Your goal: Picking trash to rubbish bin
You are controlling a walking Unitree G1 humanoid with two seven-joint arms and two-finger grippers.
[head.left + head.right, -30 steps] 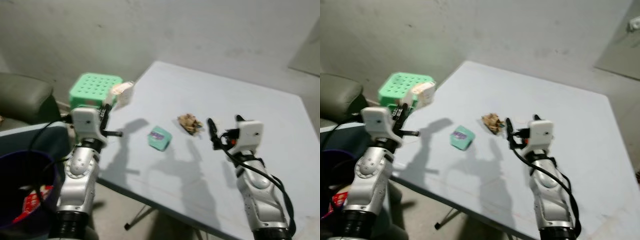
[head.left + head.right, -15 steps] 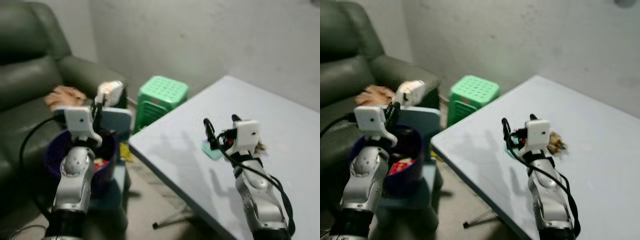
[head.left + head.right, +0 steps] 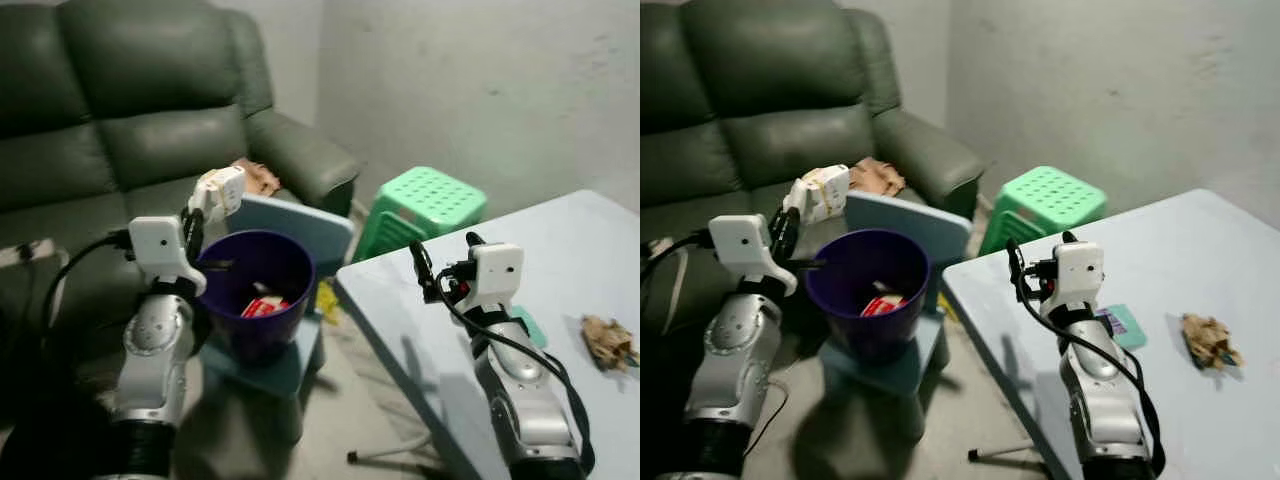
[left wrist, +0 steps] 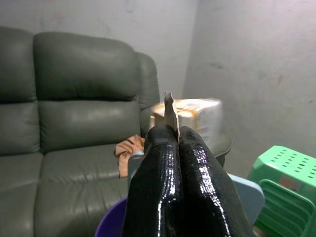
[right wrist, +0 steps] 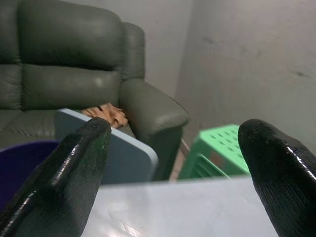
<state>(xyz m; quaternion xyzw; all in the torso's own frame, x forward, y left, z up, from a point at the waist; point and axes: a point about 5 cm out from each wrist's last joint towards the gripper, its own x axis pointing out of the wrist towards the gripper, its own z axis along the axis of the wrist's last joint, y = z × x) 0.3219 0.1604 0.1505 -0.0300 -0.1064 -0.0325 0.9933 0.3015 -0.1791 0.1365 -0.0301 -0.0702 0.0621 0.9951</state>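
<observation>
I have the left gripper (image 3: 197, 222) raised beside the round dark purple plastic rubbish bin (image 3: 252, 293), its fingers (image 4: 180, 168) pressed together on a crumpled white and yellow wrapper (image 3: 221, 191). The wrapper sits up past the bin's far rim, toward the dark green leather sofa (image 3: 120, 120), not yet inside. In the bin I can see a red and white packet (image 3: 262, 305). The bin stands on a low pale blue stool (image 3: 275, 365) with a pale blue flat panel (image 3: 300, 225) behind it, and an orange cloth (image 3: 262, 178) lies on the sofa seat.

My right gripper (image 3: 443, 262) is held up over the near corner of the pale blue tabletop (image 3: 420, 330), fingers (image 5: 74, 163) spread wide with nothing between them. On the tabletop behind that arm lies a small teal box (image 3: 1118, 325), and further along a crumpled brown scrap (image 3: 1208, 340). A green plastic perforated stool (image 3: 425, 205) stands on the floor between sofa and table.
</observation>
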